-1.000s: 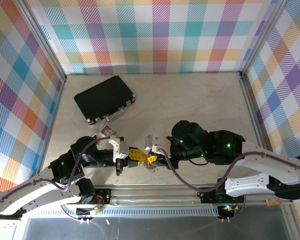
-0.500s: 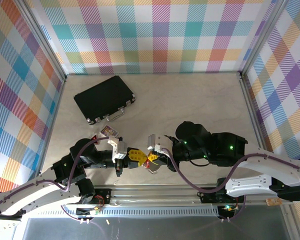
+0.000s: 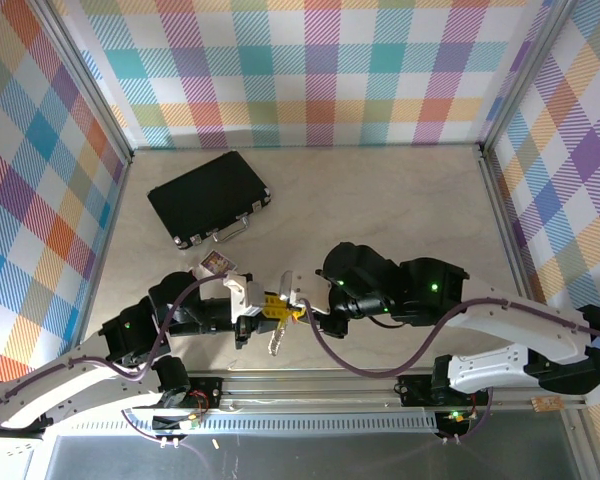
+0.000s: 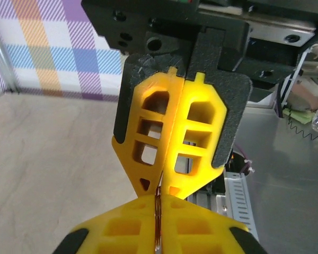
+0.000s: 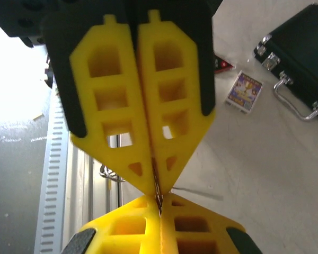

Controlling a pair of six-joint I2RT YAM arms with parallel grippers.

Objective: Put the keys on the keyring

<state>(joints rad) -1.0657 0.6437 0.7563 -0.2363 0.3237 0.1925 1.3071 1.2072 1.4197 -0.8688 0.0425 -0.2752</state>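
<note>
Plaid walls (image 3: 310,70) in pastel checks close in three sides of a pale, marbled desk (image 3: 380,210). Aluminium posts (image 3: 90,90) stand at the corners. A slotted metal rail (image 3: 310,385) runs along the near edge. The light is bright and even.

Top view: case (image 3: 208,197) at upper left, card (image 3: 213,263) just below it. Lower centre: left gripper (image 3: 271,306) and right gripper (image 3: 296,312) meet tip to tip, keyring (image 3: 275,342) clamped between them, hanging below.
</note>
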